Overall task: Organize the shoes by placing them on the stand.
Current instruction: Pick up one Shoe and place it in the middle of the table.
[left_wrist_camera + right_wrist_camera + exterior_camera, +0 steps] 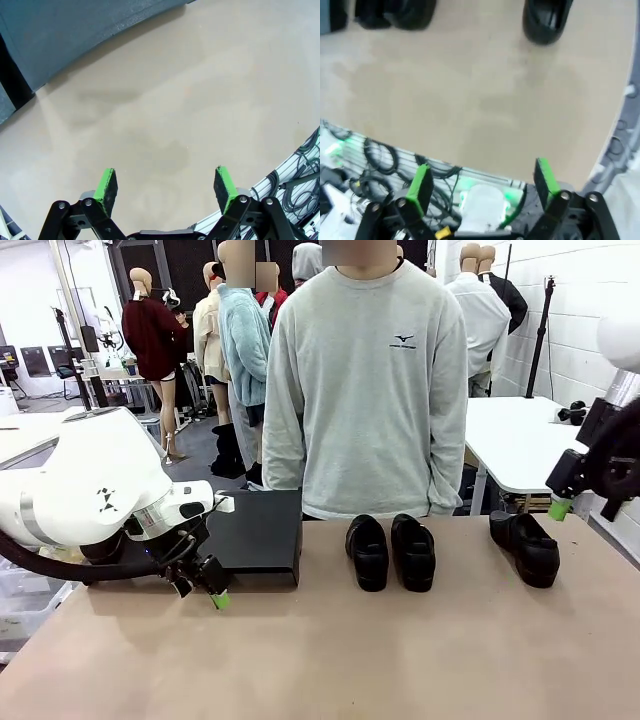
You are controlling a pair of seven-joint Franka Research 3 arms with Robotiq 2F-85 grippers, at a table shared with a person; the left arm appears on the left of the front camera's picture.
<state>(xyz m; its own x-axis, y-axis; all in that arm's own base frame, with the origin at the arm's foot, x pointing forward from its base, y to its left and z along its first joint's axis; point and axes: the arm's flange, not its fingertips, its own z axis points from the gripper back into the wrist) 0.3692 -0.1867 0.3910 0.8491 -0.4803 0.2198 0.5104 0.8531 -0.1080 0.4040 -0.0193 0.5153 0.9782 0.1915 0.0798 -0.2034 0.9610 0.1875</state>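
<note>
Front view: the stand (pixel 258 540) sits left of centre on the surface (pixel 330 660), its top bare, just before the person (pixel 365 390). A pair of shoes (pixel 390 552) lies side by side to its right, apart from it, and a third shoe (pixel 525 548) lies farther right. The left claw (pixel 203 592) hangs low by the stand's near corner; the right claw (pixel 572 502) hovers just right of the third shoe.

Left wrist view: the left claw's fingers stand wide apart and empty over bare surface.

Right wrist view: the right claw is spread, nothing in it, with the third shoe ahead. It seems best placed to start: centre over that shoe, span its narrow width, close firmly, then set it flat on the stand
</note>
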